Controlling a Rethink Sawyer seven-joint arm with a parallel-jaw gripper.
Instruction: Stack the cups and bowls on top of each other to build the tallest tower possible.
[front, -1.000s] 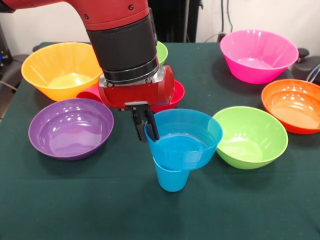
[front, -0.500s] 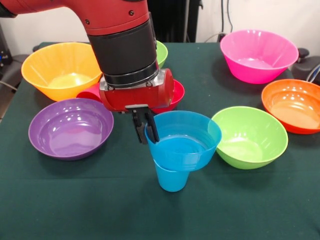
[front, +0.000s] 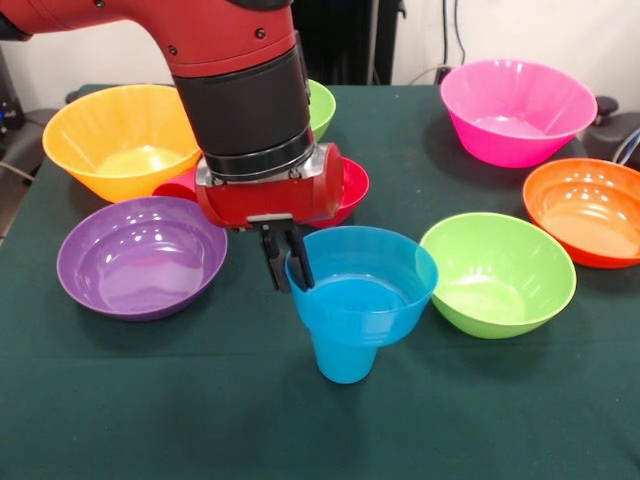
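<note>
Nearest to me on the dark green cloth-covered table (front: 120, 420) I see the sky-blue ribbed plastic cup (front: 345, 358) standing upright, with the small glossy blue plastic bowl (front: 362, 283) held over its mouth. The bowl is slightly tilted. The gripper (front: 286, 262) comes down at the bowl's left rim, and its black fingers (front: 300, 258) are pinching that rim, one inside the wall and one outside.

Just beside the blue bowl on the right I have a medium lime-green plastic bowl (front: 498, 273), their rims close together. To the left, a large purple plastic bowl (front: 141, 256) sits apart from the stack.

Further back, a small red plastic bowl (front: 350, 190) shows either side of the red gripper housing, which hides most of it. On the right edge is a large orange plastic bowl (front: 585, 208). On the far left a large yellow-orange plastic bowl (front: 122, 140) sits behind the purple one. A second lime-green bowl (front: 321, 104) peeks out behind the arm, and the large pink plastic bowl (front: 517, 110) stands at the far right.
</note>
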